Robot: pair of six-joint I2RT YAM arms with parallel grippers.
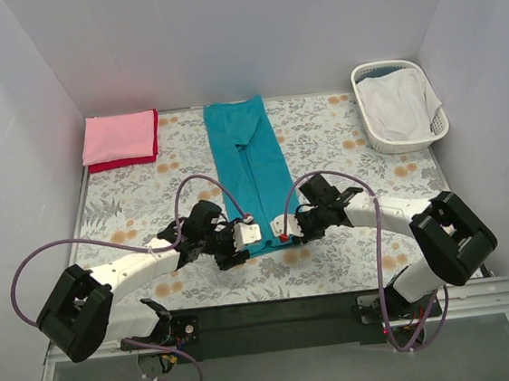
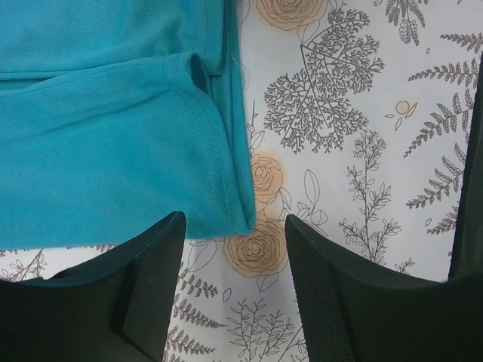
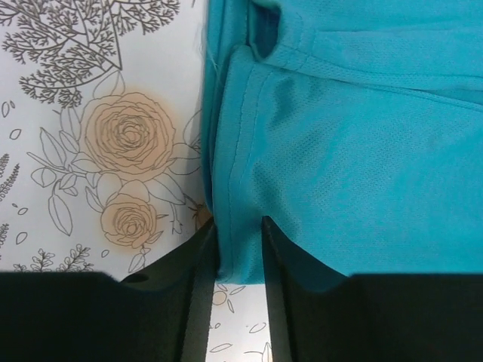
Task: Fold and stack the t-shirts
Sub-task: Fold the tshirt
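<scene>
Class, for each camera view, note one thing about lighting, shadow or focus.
Top external view: even, soft light, with faint shadows on the floral-print table cover and no glare. Left wrist view: the teal-blue trousers and the print are sharp, while the black jaws look dim. Right wrist view: the weave is crisp, a shadow lies in the fold, and the jaws are nearly featureless black.
</scene>
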